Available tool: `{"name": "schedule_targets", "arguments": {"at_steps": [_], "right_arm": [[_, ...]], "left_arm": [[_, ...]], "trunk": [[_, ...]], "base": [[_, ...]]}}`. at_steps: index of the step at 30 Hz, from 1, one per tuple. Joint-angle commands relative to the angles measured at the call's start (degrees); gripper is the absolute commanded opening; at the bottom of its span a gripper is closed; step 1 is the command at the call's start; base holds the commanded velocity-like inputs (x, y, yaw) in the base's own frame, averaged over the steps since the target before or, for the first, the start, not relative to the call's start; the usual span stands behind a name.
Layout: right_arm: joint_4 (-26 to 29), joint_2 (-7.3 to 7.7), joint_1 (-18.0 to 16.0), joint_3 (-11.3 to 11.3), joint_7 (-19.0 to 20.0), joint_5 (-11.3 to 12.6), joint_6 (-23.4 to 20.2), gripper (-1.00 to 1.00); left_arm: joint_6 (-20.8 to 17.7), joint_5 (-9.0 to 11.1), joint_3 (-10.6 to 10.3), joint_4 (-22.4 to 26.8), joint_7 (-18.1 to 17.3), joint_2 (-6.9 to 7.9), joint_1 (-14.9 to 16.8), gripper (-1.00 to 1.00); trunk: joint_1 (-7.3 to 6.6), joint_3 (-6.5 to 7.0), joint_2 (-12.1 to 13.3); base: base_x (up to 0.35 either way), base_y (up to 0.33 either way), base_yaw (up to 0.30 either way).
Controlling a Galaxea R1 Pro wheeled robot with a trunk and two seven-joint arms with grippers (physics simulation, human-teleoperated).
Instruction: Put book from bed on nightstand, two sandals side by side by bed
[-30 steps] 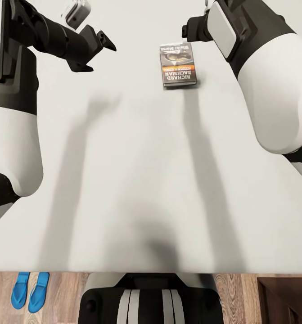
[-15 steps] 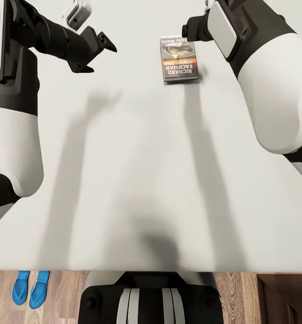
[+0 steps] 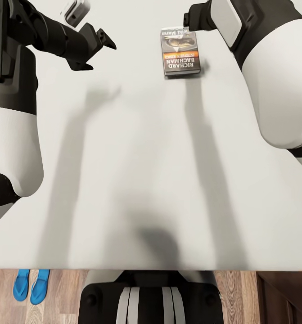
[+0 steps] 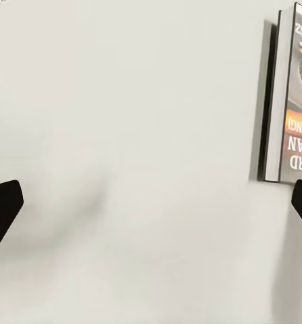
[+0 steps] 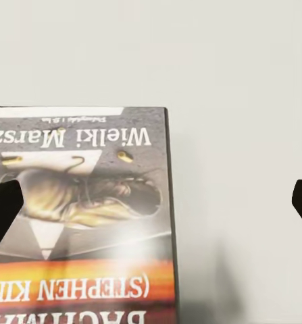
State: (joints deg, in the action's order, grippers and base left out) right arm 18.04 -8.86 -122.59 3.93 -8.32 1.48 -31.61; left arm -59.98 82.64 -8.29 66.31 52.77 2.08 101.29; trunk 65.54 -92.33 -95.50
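Observation:
The book [image 3: 181,51] lies flat on the bed's light grey mattress [image 3: 137,157], dark cover up with orange-white lettering. My right gripper [image 5: 151,209] hovers open above the book [image 5: 76,223], its fingertips [image 5: 2,216] spread wide, one over the cover and one over bare mattress. In the head view my right arm [image 3: 263,72] reaches in from the right to the book's far end. My left gripper [image 3: 96,51] hangs open over bare mattress left of the book [image 4: 292,101], with nothing between its fingers [image 4: 2,209]. Two blue sandals [image 3: 30,285] lie side by side on the floor by the bed's near edge.
The brown wood-plank floor [image 3: 60,297] runs along the bed's near edge. A dark brown nightstand corner [image 3: 286,299] shows at the lower right beside the bed. My own base [image 3: 151,299] stands against the bed's edge.
The whole picture has shifted a little as the camera moved. My right arm has reached slightly farther over the bed, keeping by the book's far end. Both grippers stay open.

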Motion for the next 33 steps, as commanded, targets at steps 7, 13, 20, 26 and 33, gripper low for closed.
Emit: {"name": "schedule_targets", "arguments": {"at_steps": [7, 13, 20, 26, 33], "right_arm": [[0.06, -0.01, -1.54, 0.34, -0.28, 0.32, -0.32, 1.0], [0.06, 0.03, -1.78, 0.22, -0.21, 0.3, -0.3, 1.0], [0.06, 0.04, -1.6, 0.29, -0.14, 0.21, -0.3, 1.0], [0.03, 0.0, -1.2, 0.42, -0.12, 0.13, -0.29, 1.0], [-0.01, 0.03, -1.07, 0.46, -0.1, 0.11, -0.29, 1.0]], "left_arm": [[-0.02, 0.56, -0.07, 0.7, 0.57, 0.04, 0.05, 1.0], [-0.02, 0.56, -0.07, 0.87, 0.57, 0.03, 0.05, 1.0], [-0.02, 0.54, -0.13, 0.91, 0.57, 0.03, 0.05, 1.0], [-0.02, 0.54, -0.14, 0.93, 0.57, 0.03, 0.05, 1.0], [-0.02, 0.51, -0.14, 0.93, 0.57, 0.03, 0.05, 1.0]], "trunk": [[0.0, -0.65, -0.01], [0.0, -1.18, -0.01], [0.0, -1.8, -0.01], [0.0, -2.34, -0.01], [0.0, -2.96, -0.01]], "base": [[0.0, 0.0, 0.0], [0.0, 0.0, 0.0], [0.0, 0.0, 0.0], [0.0, 0.0, 0.0], [0.0, 0.0, 0.0]]}}
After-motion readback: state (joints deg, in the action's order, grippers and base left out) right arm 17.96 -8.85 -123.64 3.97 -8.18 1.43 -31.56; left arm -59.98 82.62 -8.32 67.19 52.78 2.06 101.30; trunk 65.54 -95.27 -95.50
